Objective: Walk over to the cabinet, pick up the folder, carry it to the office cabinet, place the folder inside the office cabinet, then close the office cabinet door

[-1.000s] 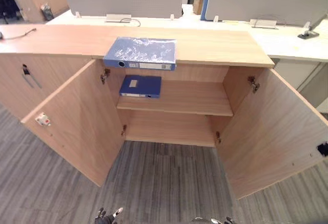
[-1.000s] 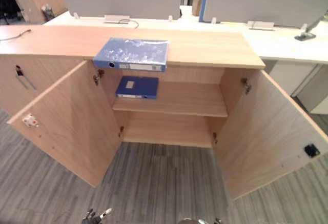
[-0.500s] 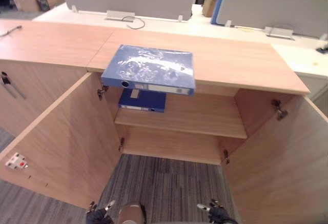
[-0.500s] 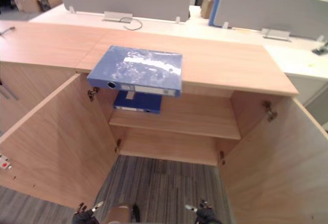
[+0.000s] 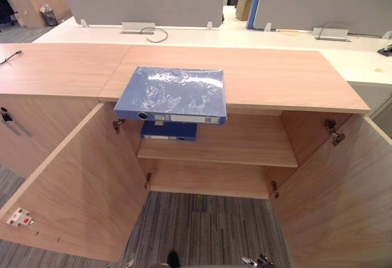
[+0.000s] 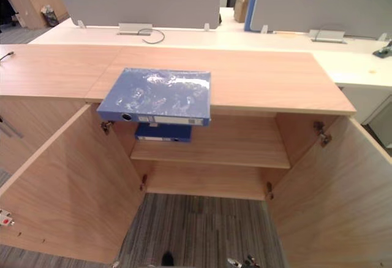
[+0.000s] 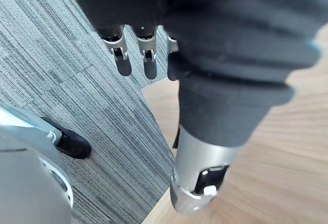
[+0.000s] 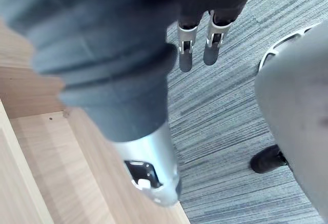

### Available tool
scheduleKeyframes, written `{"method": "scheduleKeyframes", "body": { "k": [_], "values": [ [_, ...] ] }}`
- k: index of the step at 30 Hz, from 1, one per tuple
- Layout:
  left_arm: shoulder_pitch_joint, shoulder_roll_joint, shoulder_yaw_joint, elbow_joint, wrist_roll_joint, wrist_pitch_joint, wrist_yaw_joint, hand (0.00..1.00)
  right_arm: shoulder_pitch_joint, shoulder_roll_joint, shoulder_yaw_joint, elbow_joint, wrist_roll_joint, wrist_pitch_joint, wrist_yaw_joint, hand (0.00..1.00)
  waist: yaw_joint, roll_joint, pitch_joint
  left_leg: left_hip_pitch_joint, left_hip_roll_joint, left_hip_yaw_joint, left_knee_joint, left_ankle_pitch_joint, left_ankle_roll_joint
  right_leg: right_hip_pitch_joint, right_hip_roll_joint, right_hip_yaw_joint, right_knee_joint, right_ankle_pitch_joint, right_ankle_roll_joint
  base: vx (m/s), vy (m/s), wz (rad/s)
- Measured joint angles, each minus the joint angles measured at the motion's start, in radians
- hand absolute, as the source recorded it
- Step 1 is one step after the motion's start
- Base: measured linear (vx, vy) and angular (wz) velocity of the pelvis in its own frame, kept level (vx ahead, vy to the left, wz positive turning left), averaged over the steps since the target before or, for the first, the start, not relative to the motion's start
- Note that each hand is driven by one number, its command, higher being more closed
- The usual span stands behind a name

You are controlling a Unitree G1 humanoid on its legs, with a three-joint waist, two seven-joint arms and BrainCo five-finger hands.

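Lying at near edge of cabinet [image 5: 275,78]: blue folder [image 5: 171,93]. Hanging low, left hand [image 7: 123,57] and right hand [image 8: 185,49], fingers straight, empty.

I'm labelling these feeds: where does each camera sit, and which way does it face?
Left wrist view: on the left wrist, facing down along the open left hand to grey striped carpet and a wood panel.
Right wrist view: on the right wrist, down along the open right hand; shares carpet and wood.
Left eye view: on the head, looking down at the blue plastic folder atop the light-wood cabinet, doors open; right hand's fingertips at the lower edge.
Right eye view: beside it, same scene.
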Motion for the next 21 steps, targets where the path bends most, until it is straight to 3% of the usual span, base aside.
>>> {"method": "scheduleKeyframes", "body": {
  "k": [3,4,6,7,10,11,12,13,18,21],
  "values": [
    [0.003,-0.018,-0.024,-0.009,-0.004,-0.002,-0.005,0.00,0.001,-0.026,0.000,-0.029,-0.008,0.001,0.001,0.00,-0.001,0.037,0.006,0.002,0.001,-0.013,0.001,-0.018,0.020,-0.097,-0.033,0.007,0.225,-0.001,-0.001,-0.05,0.144,0.00],
    [0.003,-0.026,-0.051,-0.030,-0.038,-0.003,-0.028,0.00,0.001,-0.036,0.002,-0.064,-0.036,0.000,0.002,0.00,-0.002,0.052,0.014,0.020,-0.003,-0.013,0.002,-0.024,0.017,-0.247,-0.092,0.012,0.531,0.031,-0.058,-0.04,0.156,0.09],
    [0.005,-0.020,-0.089,-0.062,-0.086,-0.003,-0.050,0.00,0.002,-0.029,0.027,-0.094,-0.036,-0.002,0.002,0.00,-0.012,0.046,0.034,0.043,-0.004,-0.011,0.006,-0.029,0.024,-0.310,-0.128,0.037,0.688,0.039,-0.079,-0.05,0.093,0.21],
    [0.011,-0.016,-0.105,-0.079,-0.115,-0.002,-0.060,0.00,0.002,-0.027,0.040,-0.098,-0.036,-0.004,0.002,0.00,-0.013,0.039,0.036,0.050,-0.003,-0.010,0.008,-0.030,0.026,-0.319,-0.132,0.036,0.699,0.028,-0.065,-0.06,0.022,0.29],
    [0.027,-0.014,-0.199,-0.206,-0.234,0.004,-0.095,0.00,0.002,-0.021,0.078,-0.107,-0.036,-0.011,0.001,0.00,-0.017,0.029,0.041,0.040,0.004,-0.050,0.038,-0.035,0.027,-0.299,-0.083,0.038,0.523,-0.010,-0.026,-0.05,-0.057,0.42],
    [0.041,-0.012,-0.225,-0.305,-0.290,0.002,-0.112,0.00,0.008,-0.014,0.091,-0.110,-0.037,-0.010,0.002,0.00,-0.019,0.011,0.034,0.015,-0.005,-0.073,0.059,-0.039,0.021,-0.276,-0.051,0.054,0.369,0.010,-0.042,-0.05,-0.163,0.70],
    [0.045,-0.015,-0.240,-0.395,-0.337,0.000,-0.132,0.00,0.013,-0.002,0.099,-0.109,-0.040,-0.008,0.003,0.00,-0.011,-0.015,0.036,0.002,-0.026,-0.088,0.072,-0.039,0.021,-0.249,-0.056,0.031,0.267,0.000,-0.044,-0.04,-0.174,0.52],
    [0.046,-0.021,-0.243,-0.430,-0.366,-0.002,-0.136,0.00,0.014,-0.001,0.104,-0.109,-0.046,-0.005,0.003,0.00,-0.006,-0.018,0.032,-0.002,-0.027,-0.091,0.078,-0.039,0.020,-0.237,-0.057,0.024,0.226,-0.016,-0.027,0.00,-0.165,0.28],
    [0.076,-0.051,-0.294,-0.753,-0.578,-0.032,-0.131,0.00,0.020,-0.014,0.174,-0.123,-0.095,0.005,-0.002,0.00,-0.003,-0.008,0.009,-0.005,0.027,-0.118,0.062,-0.027,-0.006,-0.177,0.013,-0.042,0.104,0.000,-0.037,0.05,-0.143,0.17],
    [0.079,-0.052,-0.333,-0.856,-0.627,-0.045,-0.130,0.00,0.022,-0.013,0.197,-0.130,-0.117,0.009,-0.006,0.00,0.001,-0.014,-0.006,-0.010,0.034,-0.125,0.059,-0.028,-0.015,-0.156,0.030,-0.057,0.058,0.018,-0.034,0.10,-0.073,0.13]
  ]
}}
